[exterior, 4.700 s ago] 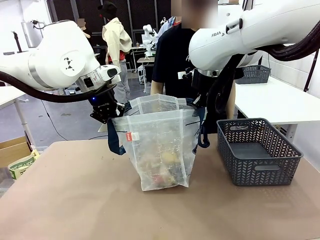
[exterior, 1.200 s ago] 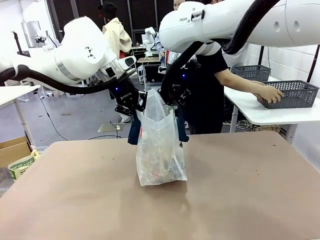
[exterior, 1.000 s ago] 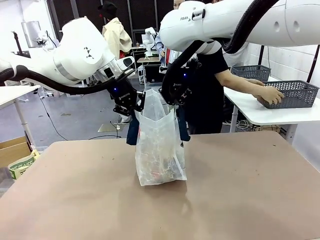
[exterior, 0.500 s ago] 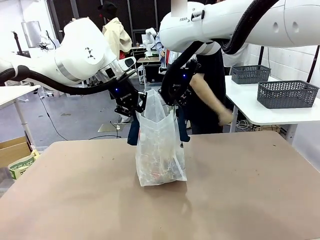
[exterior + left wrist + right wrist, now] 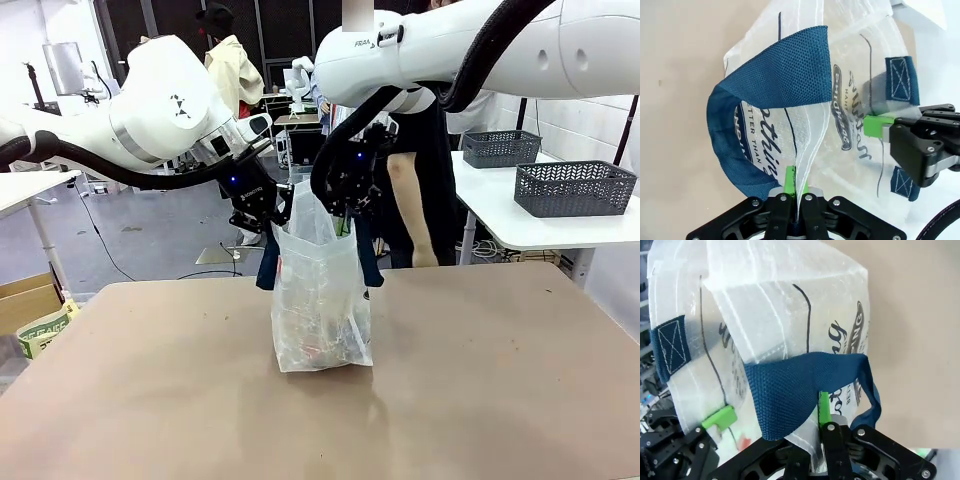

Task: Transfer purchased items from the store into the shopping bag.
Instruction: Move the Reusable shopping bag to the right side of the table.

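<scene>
The shopping bag (image 5: 320, 300) stands upright on the bench (image 5: 150, 390), hanging just below both end effectors. The left end effector (image 5: 273, 220) is pinched closed on one rim and the right end effector (image 5: 338, 220) on the opposite rim. The purchased items (image 5: 325, 350) lie at the bag's bottom.

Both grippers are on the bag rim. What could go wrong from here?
The left gripper and right gripper each pinch only the thin rim of the bag; a pull could slip or tear it.
The grippers sit close together over the narrow mouth, so they might collide.
The items lie low in the soft bag; if one side lets go it may slump.
</scene>
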Action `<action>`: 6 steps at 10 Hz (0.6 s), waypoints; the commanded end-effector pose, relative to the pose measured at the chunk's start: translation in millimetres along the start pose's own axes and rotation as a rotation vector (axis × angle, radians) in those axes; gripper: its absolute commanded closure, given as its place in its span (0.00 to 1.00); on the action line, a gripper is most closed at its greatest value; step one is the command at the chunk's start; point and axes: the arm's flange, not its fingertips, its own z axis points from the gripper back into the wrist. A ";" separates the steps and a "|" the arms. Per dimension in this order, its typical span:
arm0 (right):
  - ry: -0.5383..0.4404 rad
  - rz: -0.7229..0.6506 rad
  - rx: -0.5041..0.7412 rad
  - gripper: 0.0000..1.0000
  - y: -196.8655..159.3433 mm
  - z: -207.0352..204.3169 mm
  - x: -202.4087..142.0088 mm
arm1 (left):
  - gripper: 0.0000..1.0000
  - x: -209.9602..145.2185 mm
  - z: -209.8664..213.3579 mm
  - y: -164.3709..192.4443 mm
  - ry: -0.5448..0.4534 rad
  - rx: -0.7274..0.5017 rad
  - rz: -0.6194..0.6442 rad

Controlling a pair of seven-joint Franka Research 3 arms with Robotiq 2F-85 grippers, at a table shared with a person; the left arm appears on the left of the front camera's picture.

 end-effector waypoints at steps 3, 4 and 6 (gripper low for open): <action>0.012 0.012 -0.027 1.00 4.7 -2.5 -1.1 | 1.00 0.0 0.0 0.0 0.000 0.000 0.000; 0.014 -0.067 0.023 1.00 7.3 -1.7 3.2 | 1.00 3.9 -6.5 -6.3 -0.009 0.012 0.004; 0.013 -0.133 0.090 1.00 13.7 -3.3 2.9 | 1.00 8.1 -16.1 -15.2 -0.028 0.013 -0.019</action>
